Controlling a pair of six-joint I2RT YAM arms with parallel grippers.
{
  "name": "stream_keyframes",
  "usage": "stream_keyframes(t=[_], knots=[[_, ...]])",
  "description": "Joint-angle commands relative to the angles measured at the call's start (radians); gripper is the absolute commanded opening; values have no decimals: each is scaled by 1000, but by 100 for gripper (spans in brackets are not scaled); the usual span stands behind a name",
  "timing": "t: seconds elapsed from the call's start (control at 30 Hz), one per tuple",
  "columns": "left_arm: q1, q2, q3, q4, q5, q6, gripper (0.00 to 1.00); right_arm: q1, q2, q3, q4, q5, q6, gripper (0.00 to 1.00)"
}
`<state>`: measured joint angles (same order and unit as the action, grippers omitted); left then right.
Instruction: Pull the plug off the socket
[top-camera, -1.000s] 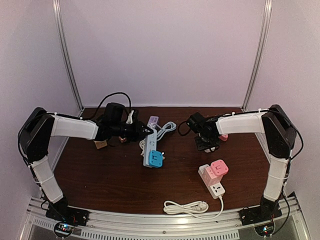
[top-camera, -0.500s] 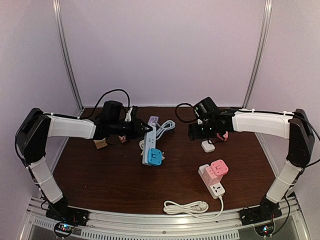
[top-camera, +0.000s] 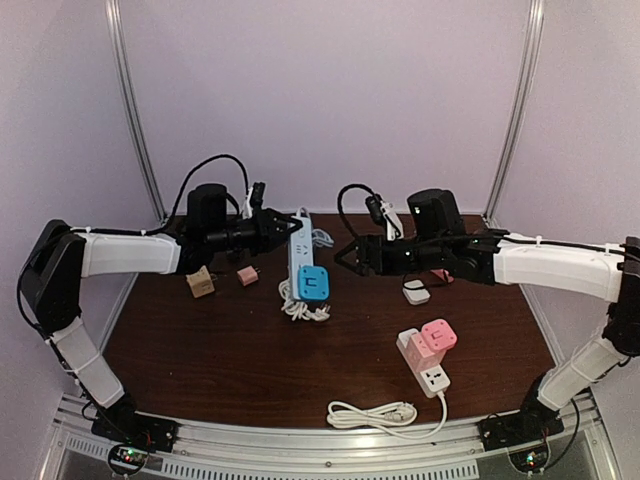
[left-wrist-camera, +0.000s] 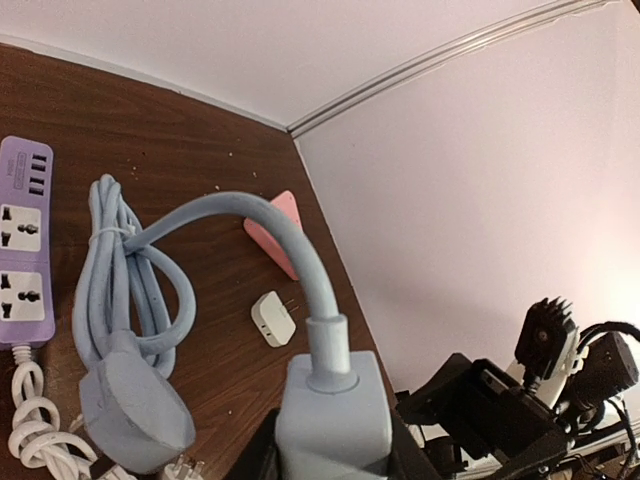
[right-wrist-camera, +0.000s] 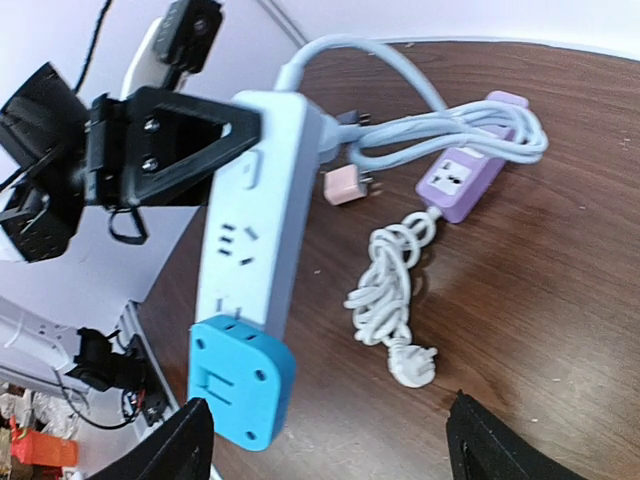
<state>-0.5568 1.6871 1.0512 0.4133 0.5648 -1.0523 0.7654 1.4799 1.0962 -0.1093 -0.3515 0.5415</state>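
The left gripper (top-camera: 283, 228) held the power strip (top-camera: 299, 250) raised, the blue plug (top-camera: 314, 284) in its near end, and the right gripper (top-camera: 343, 257), jaws wide, probably needed next to clamp that plug and pull.

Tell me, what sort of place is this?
Probably a robotics lab test booth: plain pale walls box in a brown table, a left arm and right arm are bolted at its near edge, and a purple power strip and white plug lie about as props.
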Motion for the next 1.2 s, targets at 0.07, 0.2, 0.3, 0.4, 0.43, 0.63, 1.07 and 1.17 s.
stream_keyframes(t=[0.07,0.2,0.3,0.4,0.43,0.63,1.07,1.17], knots=[[6,-49,4,329,41,-95,0,29,-12,-35,208,-175,83,81],[6,-48,0,406,42,-121,0,40,12,-54,276,-214,138,80],[6,-49,-4,451,42,-136,0,41,19,-64,325,-236,168,79],[6,-48,-14,507,45,-153,0,41,22,-61,341,-246,181,78],[6,-47,-19,530,47,-162,0,41,27,-57,339,-249,184,78],[6,-43,-30,592,54,-188,0,40,57,-50,380,-289,218,71],[14,-47,-29,401,-17,-60,0,50,43,-49,415,-316,251,34],[14,-43,-10,382,-17,-43,0,53,44,-50,408,-313,249,33]])
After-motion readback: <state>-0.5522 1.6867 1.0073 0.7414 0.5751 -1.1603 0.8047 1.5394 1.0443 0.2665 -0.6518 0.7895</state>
